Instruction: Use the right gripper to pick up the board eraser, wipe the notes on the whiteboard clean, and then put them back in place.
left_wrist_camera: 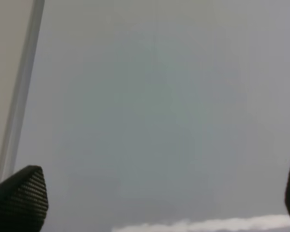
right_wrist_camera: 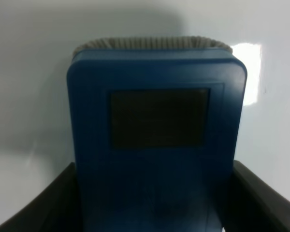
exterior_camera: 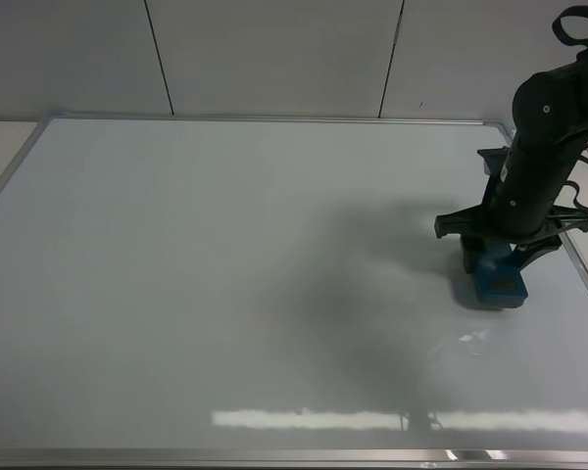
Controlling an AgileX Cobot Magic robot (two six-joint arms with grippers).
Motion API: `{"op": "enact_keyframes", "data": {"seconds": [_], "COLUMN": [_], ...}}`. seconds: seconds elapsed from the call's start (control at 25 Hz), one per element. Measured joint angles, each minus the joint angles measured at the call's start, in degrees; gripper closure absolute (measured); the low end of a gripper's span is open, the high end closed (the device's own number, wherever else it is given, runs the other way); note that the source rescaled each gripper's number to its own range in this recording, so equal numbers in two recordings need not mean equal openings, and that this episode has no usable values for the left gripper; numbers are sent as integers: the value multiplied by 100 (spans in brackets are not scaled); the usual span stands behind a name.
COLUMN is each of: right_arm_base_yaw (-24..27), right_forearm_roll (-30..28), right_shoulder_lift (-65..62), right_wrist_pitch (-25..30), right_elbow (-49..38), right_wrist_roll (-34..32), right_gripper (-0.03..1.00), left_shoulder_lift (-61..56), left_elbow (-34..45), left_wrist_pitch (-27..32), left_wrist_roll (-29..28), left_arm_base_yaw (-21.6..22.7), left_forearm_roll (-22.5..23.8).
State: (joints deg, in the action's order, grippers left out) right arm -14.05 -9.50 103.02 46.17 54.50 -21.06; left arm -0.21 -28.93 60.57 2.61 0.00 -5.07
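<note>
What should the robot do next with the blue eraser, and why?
Probably open the jaws and let go. The right gripper holds the board eraser, which seems to rest on the whiteboard near its right edge, and no writing shows.

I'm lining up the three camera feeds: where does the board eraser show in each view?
Exterior high: board eraser near the right edge of the whiteboard, held by the right gripper.
Left wrist: not in it; only whiteboard and its silver frame.
Right wrist: the board eraser fills the centre, between the fingers.
Shared landmark: the glossy whiteboard surface, in all three.
</note>
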Motion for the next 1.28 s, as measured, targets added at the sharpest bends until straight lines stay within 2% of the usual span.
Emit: {"op": "enact_keyframes", "data": {"seconds": [0.16, 0.2, 0.24, 0.36, 0.4, 0.48, 0.8, 1.0, 1.28], "right_arm_base_yaw": [0, 0, 0, 0, 0, 0, 0, 0, 209], "right_forearm_roll": [-6, -11, -16, -16, -16, -16, -16, -111, -279], "right_shoulder_lift": [0, 0, 0, 0, 0, 0, -16, -404, -1303], "right_wrist_pitch": [0, 0, 0, 0, 0, 0, -5, -5, -22], "right_elbow": [0, 0, 0, 0, 0, 0, 0, 0, 0], "right_wrist_roll": [22, 22, 22, 22, 22, 22, 22, 22, 22], "right_gripper": [95, 92, 81, 40, 31, 23, 17, 0, -3], "left_shoulder_lift": [0, 0, 0, 0, 0, 0, 0, 0, 0], "left_elbow": [0, 0, 0, 0, 0, 0, 0, 0, 0], "left_wrist_pitch": [0, 0, 0, 0, 0, 0, 0, 0, 0], "left_wrist_roll": [0, 0, 0, 0, 0, 0, 0, 0, 0], "left_arm_base_yaw": [0, 0, 0, 0, 0, 0, 0, 0, 0], "left_forearm_roll": [0, 0, 0, 0, 0, 0, 0, 0, 0]}}
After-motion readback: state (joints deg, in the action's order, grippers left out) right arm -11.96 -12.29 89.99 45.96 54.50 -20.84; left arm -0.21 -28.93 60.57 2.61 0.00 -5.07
